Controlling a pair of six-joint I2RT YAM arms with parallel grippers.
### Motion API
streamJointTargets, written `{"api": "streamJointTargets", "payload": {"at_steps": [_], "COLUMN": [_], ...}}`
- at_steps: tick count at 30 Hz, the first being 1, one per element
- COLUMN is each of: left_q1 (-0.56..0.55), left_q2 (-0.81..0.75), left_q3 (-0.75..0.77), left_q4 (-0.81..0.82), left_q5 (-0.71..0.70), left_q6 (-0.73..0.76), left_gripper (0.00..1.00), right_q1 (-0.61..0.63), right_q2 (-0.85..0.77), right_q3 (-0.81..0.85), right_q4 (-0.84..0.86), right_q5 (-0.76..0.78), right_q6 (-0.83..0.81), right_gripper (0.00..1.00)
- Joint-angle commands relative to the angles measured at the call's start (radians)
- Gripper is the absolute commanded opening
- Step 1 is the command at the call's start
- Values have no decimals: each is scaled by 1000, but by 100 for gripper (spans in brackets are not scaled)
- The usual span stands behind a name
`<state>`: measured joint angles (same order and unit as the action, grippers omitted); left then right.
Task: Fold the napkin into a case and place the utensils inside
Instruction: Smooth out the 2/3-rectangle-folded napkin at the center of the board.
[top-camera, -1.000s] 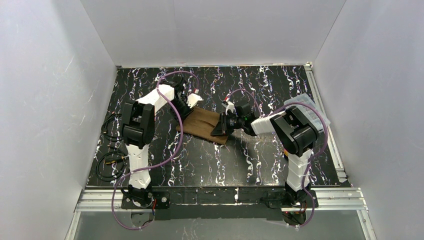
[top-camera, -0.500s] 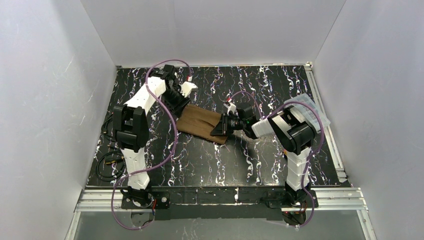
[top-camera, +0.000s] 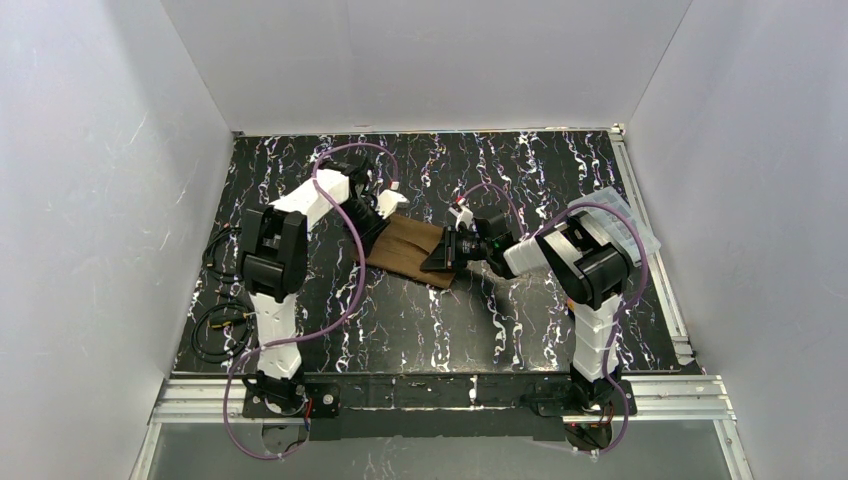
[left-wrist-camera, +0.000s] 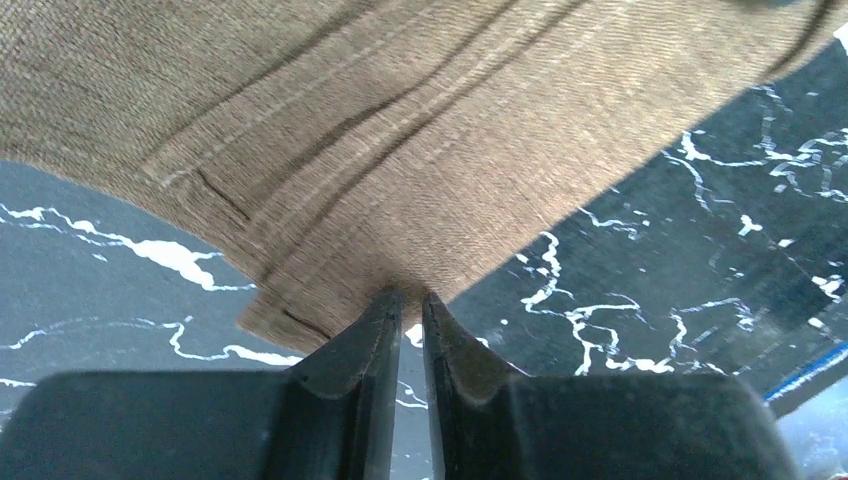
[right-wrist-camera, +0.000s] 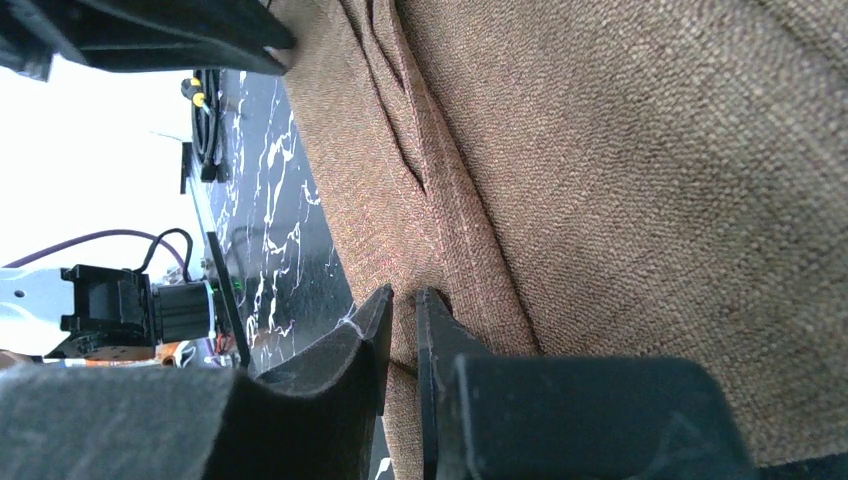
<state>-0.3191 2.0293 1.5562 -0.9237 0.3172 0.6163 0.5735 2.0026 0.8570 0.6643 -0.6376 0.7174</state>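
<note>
The folded brown napkin (top-camera: 408, 250) lies flat at the middle of the bench (top-camera: 450, 330), between both arms. The left hand (left-wrist-camera: 405, 298), jaws narrow, pinches the napkin's left edge. The right hand (right-wrist-camera: 403, 300), jaws narrow, grips the layered right edge.

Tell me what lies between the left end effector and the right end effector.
The folded brown napkin fills that stretch, from the left end effector to the right end effector; the top external view shows it.
</note>
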Motion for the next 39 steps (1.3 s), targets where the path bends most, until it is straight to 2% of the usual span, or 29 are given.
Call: {"api": "streamJointTargets", "payload": {"at_steps": [1, 6, 13, 20, 24, 26, 29, 34, 39], "left_q1": [2, 1, -9, -13, -13, -13, -11, -9, -17], "left_q2": [61, 92, 80, 75, 69, 60, 40, 0, -8], "left_q3": [22, 11, -24, -26, -22, -7, 45, 137, 204], "left_q4": [38, 72, 112, 118, 118, 103, 57, -19, -133], "left_q5": [-43, -65, -88, -98, -106, -105, -88, -60, 113], "left_q6": [8, 20, 29, 36, 37, 37, 30, 17, -45], "left_gripper": [12, 10, 10, 10, 11, 13, 26, 37, 41], "right_q1": [-1, -19, -70, -10, -13, -16, -19, -22, -22], "right_q2": [-33, -108, -124, -99, -25, 27, 81, 105, 95], "right_q3": [-6, 50, 138, 82, 30, 23, 20, 15, 8], "right_q4": [-58, -108, -137, -81, 19, 51, 90, 81, 28], "right_q5": [-17, -76, -185, -193, -177, -179, -176, -151, -130], "right_q6": [15, 35, 74, 95, 143, 158, 179, 168, 121], "right_gripper": [25, 29, 32, 25, 20, 18, 15, 11, 11]}}
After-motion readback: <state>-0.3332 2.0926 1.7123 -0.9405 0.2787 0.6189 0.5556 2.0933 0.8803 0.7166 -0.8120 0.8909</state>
